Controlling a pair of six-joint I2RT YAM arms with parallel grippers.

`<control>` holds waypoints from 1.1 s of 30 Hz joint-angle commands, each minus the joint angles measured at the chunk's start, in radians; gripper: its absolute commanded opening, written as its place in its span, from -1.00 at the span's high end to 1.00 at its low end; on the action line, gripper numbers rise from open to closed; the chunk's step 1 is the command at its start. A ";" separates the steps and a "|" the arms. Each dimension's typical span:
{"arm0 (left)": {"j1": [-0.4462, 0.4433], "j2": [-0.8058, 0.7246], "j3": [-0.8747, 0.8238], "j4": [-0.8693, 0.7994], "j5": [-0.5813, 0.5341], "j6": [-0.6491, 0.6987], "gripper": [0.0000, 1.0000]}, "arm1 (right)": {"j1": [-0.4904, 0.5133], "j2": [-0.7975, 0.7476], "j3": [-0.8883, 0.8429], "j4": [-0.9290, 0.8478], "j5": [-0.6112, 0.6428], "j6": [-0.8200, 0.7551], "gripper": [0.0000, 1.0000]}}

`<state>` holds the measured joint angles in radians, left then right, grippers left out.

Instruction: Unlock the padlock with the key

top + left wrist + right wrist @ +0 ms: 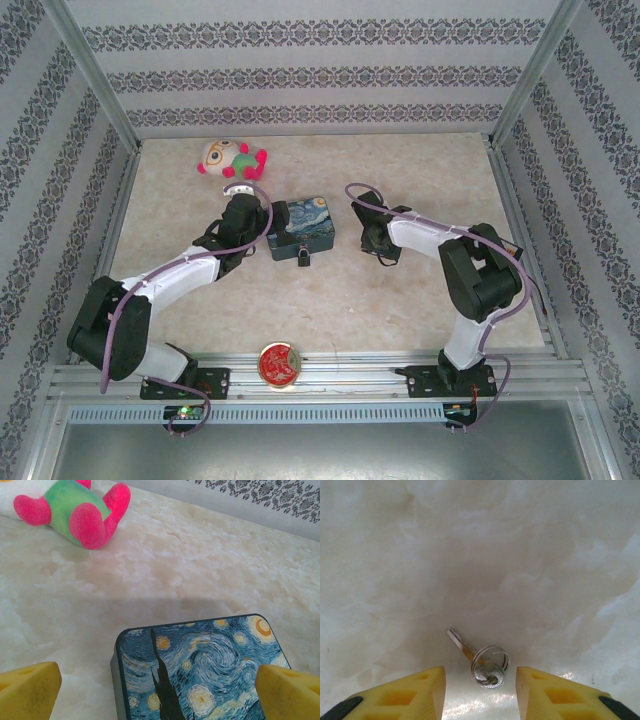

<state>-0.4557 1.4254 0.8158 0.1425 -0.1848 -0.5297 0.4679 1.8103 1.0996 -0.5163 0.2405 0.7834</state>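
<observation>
The right gripper (pixel 481 692) hangs low over the pale marbled table (pixel 480 555), jaws partly apart. The key (pixel 479 661) lies flat between its yellow fingers, ungripped. The left gripper (pixel 160 695) stands wide open over the Starry Night tin (pixel 200 660), holding nothing. The padlock (pixel 301 257) sits at the tin's near side.

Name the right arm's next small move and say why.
Probably close the right gripper on the key. The key lies flat on the table between the yellow fingers, its ringed head nearest them, and neither finger touches it yet. The padlock sits at the blue tin's near side, so the key likely has to be picked up first.
</observation>
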 commanded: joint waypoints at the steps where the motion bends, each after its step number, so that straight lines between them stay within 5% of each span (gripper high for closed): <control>1: 0.017 -0.010 -0.001 -0.009 0.007 0.001 -0.99 | -0.015 0.017 0.005 0.014 -0.010 0.012 0.21; 33: 0.039 -0.006 0.016 -0.039 0.043 -0.013 -0.99 | -0.040 -0.155 -0.122 0.077 -0.033 -0.030 1.00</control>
<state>-0.4377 1.4445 0.8158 0.1242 -0.1539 -0.5308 0.4339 1.7123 0.9962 -0.4500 0.2150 0.7860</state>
